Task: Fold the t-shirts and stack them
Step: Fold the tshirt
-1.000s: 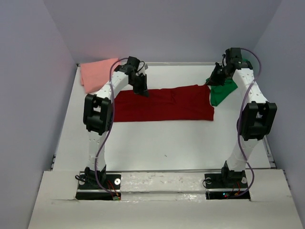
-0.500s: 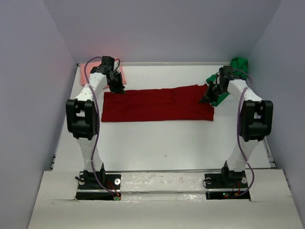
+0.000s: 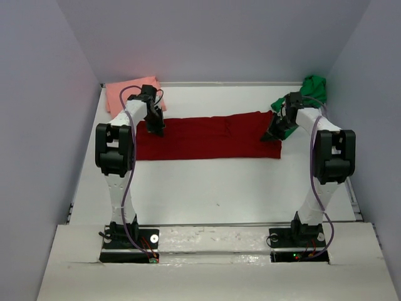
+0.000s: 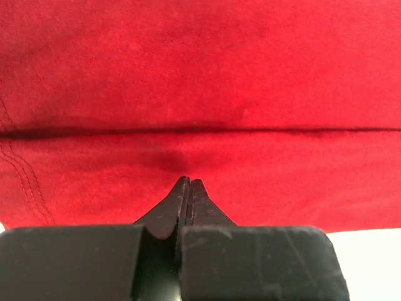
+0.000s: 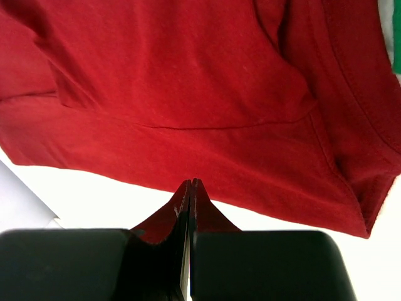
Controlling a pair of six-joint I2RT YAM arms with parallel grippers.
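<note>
Dark red soft cloth t-shirt [image 3: 207, 137] lies as a long flat band across the upper middle of the overhead frame, on the smooth white table [image 3: 213, 188]. Its surface is matte with shallow wrinkles near the centre. In the left wrist view a straight fold edge crosses the cloth from side to side, casting a thin dark shadow, and a double row of stitching curves down the left edge of the frame. In the right wrist view layers of the cloth overlap, with a stitched hem running down the right side to a pointed corner at the lower right.

The salmon pink cloth t-shirt [image 3: 128, 91] lies flat in the upper left corner of the table, just beyond the red band's left end. The bright green cloth t-shirt [image 3: 313, 84] is bunched in soft lumps at the upper right, against the wall and partly behind the right arm.

The left gripper [image 3: 156, 130], black and wedge-shaped, is down on the band's left end with its jaws pressed together. The right gripper [image 3: 270, 135] is at the band's right end, its jaws also pressed together. Neither pair pinches any cloth at its tips.
</note>
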